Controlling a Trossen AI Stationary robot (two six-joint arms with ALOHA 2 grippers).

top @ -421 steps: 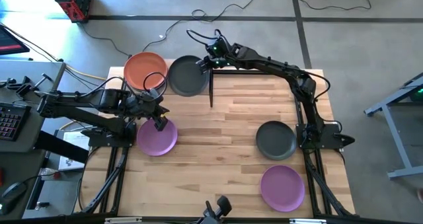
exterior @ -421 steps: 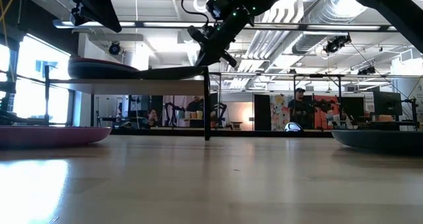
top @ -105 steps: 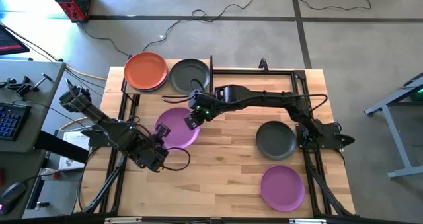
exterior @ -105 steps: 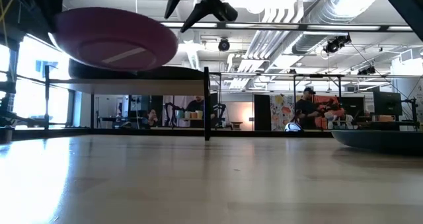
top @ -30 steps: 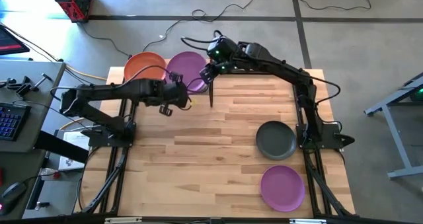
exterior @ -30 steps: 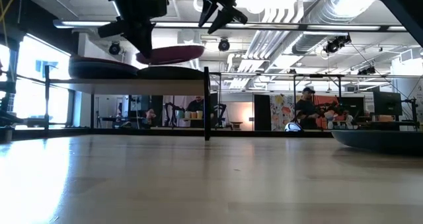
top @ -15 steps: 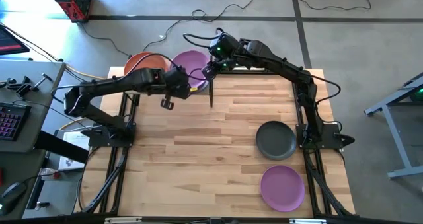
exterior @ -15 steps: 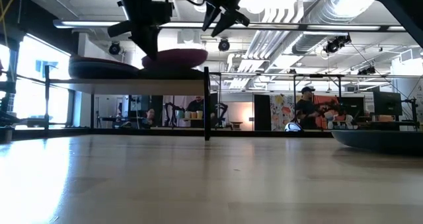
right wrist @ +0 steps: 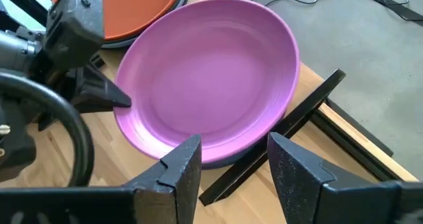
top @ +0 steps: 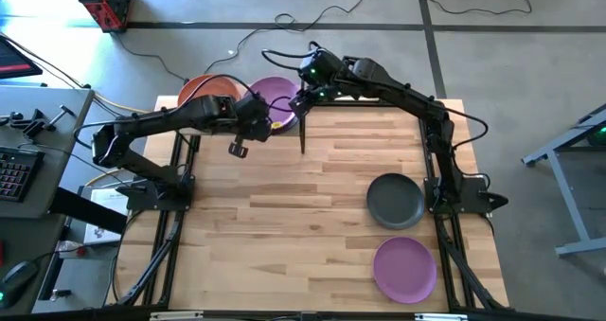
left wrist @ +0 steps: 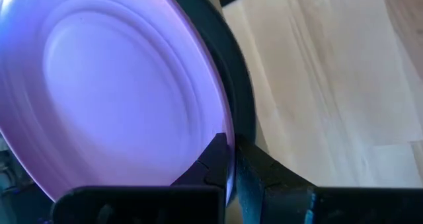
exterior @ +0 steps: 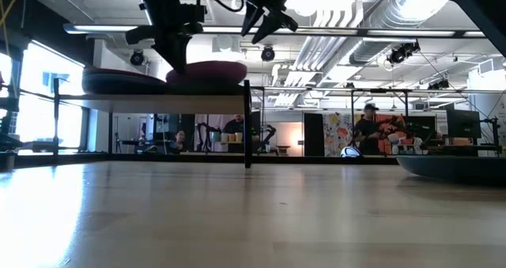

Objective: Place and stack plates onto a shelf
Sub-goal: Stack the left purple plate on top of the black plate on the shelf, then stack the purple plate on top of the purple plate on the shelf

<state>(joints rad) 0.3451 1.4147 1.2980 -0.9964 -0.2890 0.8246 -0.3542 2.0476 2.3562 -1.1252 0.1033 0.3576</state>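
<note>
A purple plate (top: 277, 98) lies over a dark grey plate (left wrist: 232, 78) on the shelf (exterior: 158, 99) at the table's far left. An orange plate (top: 201, 88) sits beside them on the shelf. My left gripper (left wrist: 229, 147) is shut on the purple plate's rim. My right gripper (right wrist: 234, 151) hovers open just above the plate's right edge, touching nothing. On the tabletop at the right rest another dark grey plate (top: 396, 201) and another purple plate (top: 404, 269). My left gripper pinches the purple plate's rim (left wrist: 221, 135) between its two fingers, at the plate's near-left edge. The fingers come in from the table's left, slanting steeply down. The plate sits tilted, on or just over the dark grey plate (exterior: 207, 84).
A thin black shelf post (top: 302, 133) stands at the shelf's right end, close under my right gripper. Black frame bars (right wrist: 301, 115) run past the shelf's edge. Bare wood lies across the table's middle and near left.
My left gripper has moved a little toward the far edge and down with the purple plate. The plate, tilted and clear above the shelf before, has come down, still tilted, over the dark grey plate.
</note>
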